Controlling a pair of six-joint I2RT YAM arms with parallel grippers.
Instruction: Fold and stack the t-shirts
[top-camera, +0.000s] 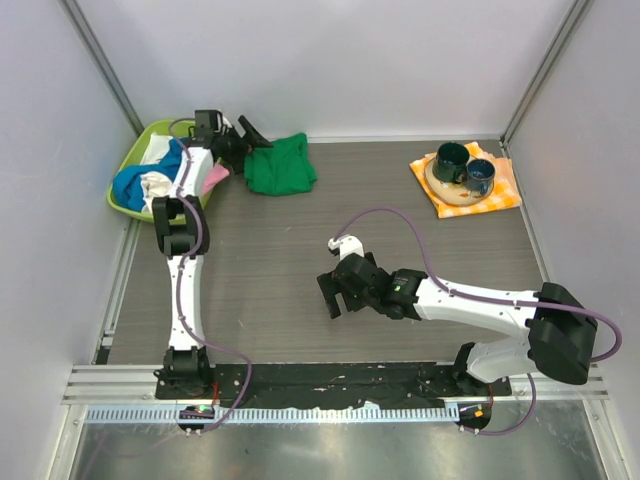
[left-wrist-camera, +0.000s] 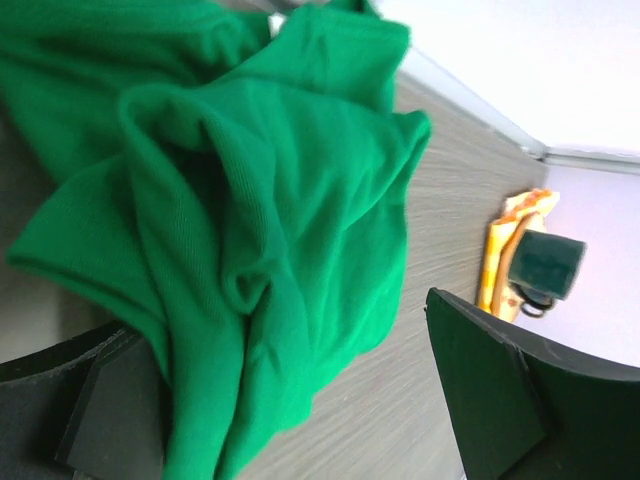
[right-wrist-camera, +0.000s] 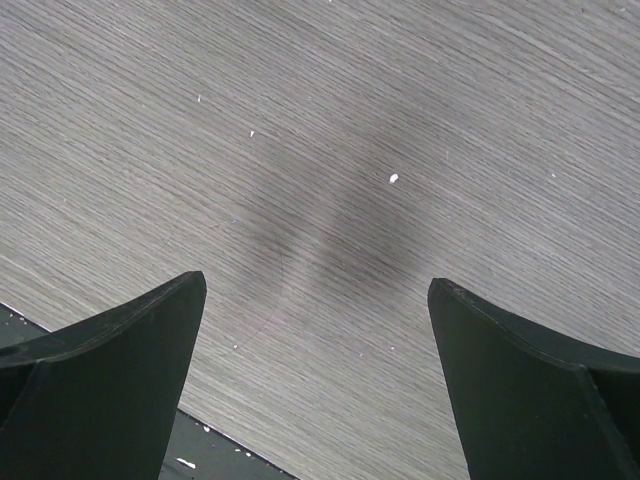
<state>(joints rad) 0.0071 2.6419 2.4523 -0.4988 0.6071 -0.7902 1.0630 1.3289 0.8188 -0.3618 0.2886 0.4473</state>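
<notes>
Top external view puts the crumpled green cloth t-shirt (top-camera: 282, 166) at eleven o'clock on the grey bench (top-camera: 300, 225), left hand (top-camera: 246, 138) spread open against it, right hand (top-camera: 333, 293) open toward six o'clock; a thin pinch may slip, leaving it bunched.

- The left arm (top-camera: 183, 290) stretches from its base at the near edge far forward, bent at the elbow about halfway along.
- Its wrist turns to the right at the far left end of its reach.
- The left gripper (top-camera: 240, 140) points rightward; its fingers (left-wrist-camera: 490, 390) stand wide apart.
- The right arm (top-camera: 470, 300) lies low, running from its base at the near right leftward toward the middle.
- The right gripper (top-camera: 333, 297) faces down, and its fingers (right-wrist-camera: 110, 360) are spread wide.
</notes>
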